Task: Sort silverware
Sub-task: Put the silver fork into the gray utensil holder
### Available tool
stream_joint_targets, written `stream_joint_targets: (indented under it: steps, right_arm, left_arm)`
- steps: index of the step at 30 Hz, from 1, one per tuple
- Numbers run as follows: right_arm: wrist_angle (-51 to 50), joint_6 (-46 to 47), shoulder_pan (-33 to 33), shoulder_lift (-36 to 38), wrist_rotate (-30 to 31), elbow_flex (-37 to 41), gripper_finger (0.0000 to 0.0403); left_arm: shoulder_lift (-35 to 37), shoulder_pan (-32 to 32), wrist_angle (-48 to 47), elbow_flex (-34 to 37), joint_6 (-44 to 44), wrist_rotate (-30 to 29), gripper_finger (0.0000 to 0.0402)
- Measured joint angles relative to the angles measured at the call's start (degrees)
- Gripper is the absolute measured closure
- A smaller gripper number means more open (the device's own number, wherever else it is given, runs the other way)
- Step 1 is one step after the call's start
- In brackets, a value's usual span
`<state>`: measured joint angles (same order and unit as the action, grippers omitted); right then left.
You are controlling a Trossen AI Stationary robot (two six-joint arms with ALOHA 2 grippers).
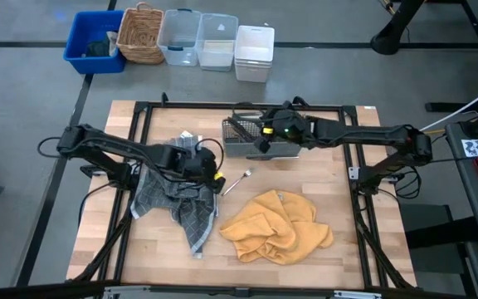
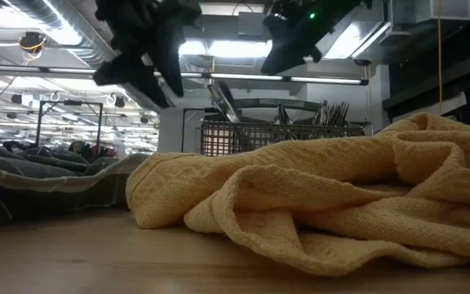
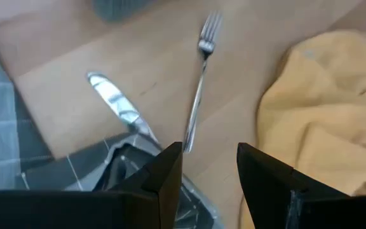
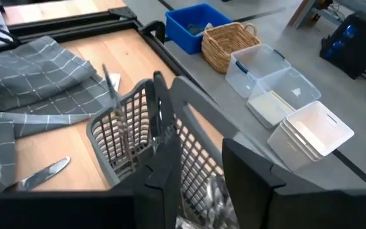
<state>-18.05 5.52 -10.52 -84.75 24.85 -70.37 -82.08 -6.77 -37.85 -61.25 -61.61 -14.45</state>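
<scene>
- Silverware: a fork (image 1: 237, 182) and a knife (image 3: 118, 108) lie loose mid-table; the rest stands in the caddy (image 1: 241, 137) near the far edge.
- Right gripper (image 1: 265, 138) hangs spread above the caddy, probably releasing.
- Left gripper (image 1: 215, 179), spread, aims at the fork.

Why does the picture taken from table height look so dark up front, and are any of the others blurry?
In the low view the bright ceiling lights behind leave the yellow towel dim and both grippers as black silhouettes. In the left wrist view the fork and knife look soft and smeared. The right wrist view shows the mesh caddy fairly sharp, and the high view is evenly lit.
</scene>
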Motion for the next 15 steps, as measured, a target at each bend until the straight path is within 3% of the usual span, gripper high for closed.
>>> stream_joint_targets:
  steps: [6, 15]
  right_arm:
    - [-1.92, 0.07, 0.00, 4.58, -0.01, 0.00, 0.0287]
    - [-3.17, 0.13, 0.00, 9.73, -0.48, 0.00, 0.0287]
  left_arm:
    - [-5.50, 0.91, 5.98, 0.04, 0.45, 2.08, 0.0263]
    - [-15.84, 2.52, 20.15, 0.02, 8.25, 2.13, 0.0263]
